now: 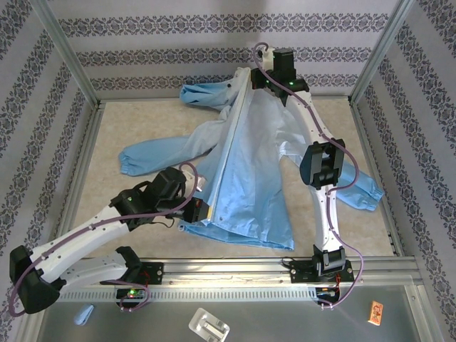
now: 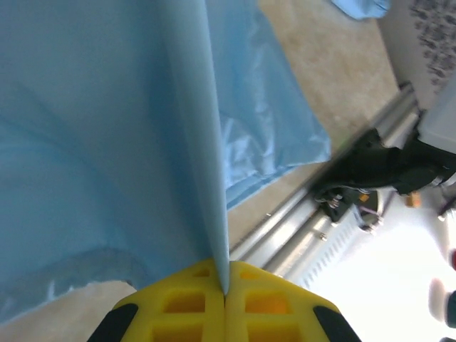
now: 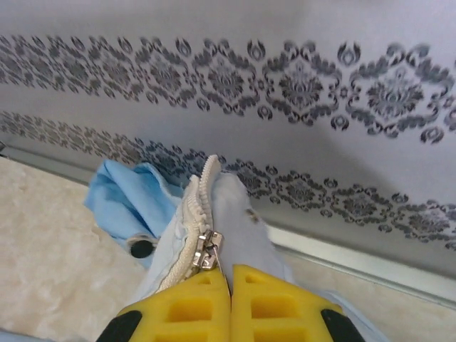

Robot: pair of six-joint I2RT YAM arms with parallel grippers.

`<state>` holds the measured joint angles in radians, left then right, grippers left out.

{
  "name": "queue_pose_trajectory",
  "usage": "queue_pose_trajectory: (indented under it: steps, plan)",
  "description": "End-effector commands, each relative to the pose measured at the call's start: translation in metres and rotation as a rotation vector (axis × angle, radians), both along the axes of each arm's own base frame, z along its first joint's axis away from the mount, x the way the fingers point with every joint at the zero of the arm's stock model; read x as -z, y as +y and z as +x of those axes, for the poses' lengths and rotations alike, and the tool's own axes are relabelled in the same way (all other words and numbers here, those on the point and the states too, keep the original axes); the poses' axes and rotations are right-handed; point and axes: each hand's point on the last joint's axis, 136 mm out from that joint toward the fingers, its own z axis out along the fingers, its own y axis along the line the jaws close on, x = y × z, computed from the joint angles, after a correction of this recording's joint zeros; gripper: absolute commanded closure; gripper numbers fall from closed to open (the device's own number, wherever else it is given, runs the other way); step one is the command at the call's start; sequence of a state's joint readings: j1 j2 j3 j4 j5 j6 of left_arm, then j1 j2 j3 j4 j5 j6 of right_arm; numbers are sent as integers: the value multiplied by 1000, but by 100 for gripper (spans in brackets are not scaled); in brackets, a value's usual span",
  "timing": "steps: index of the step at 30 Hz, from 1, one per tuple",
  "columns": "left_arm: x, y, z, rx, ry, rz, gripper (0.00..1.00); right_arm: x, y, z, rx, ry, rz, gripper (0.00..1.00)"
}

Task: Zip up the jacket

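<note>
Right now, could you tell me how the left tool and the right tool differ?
Left tool grips the jacket's near hem; right tool its far collar end. Left tool pinches plain blue fabric; right tool pinches at the zipper slider. Both are shut on the jacket.

jacket (image 1: 263,178) spread on table (image 1: 128,121), left claw (image 1: 203,211) at near hem — right claw (image 1: 251,78) at far collar

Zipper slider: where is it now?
In the right wrist view, the zipper slider sits just above the right gripper, at the far end of the jacket.
</note>
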<state>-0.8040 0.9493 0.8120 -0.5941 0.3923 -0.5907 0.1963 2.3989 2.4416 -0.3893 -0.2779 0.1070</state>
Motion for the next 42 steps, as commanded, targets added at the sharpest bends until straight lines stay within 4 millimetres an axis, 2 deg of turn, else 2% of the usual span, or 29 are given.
queue_pose_trajectory:
  steps: [1,5,10,15,19,21,24,32,36,42]
  plan:
    - [60,46,-77,32,330,197,100,-22,-78,41,291,-149,-6,100]
    - [68,50,-75,-17,331,185,100,10,-77,45,285,-100,-18,100]
    - [69,49,-78,5,337,176,100,36,-72,43,224,-35,0,100]
    - [60,44,-55,-21,254,187,100,82,-55,16,141,92,7,100]
    - [55,32,-54,29,263,158,100,108,-60,-1,130,163,-31,100]
    - [52,30,-58,62,272,153,100,109,-73,0,154,176,-17,100]
    - [44,34,-65,106,268,163,100,100,-92,4,196,168,18,100]
    - [20,54,-76,129,237,216,100,61,-123,23,258,102,40,100]
    - [31,69,-84,87,259,242,100,55,-126,31,266,85,44,100]
    - [46,77,-67,-29,238,299,100,59,-117,38,255,89,67,100]
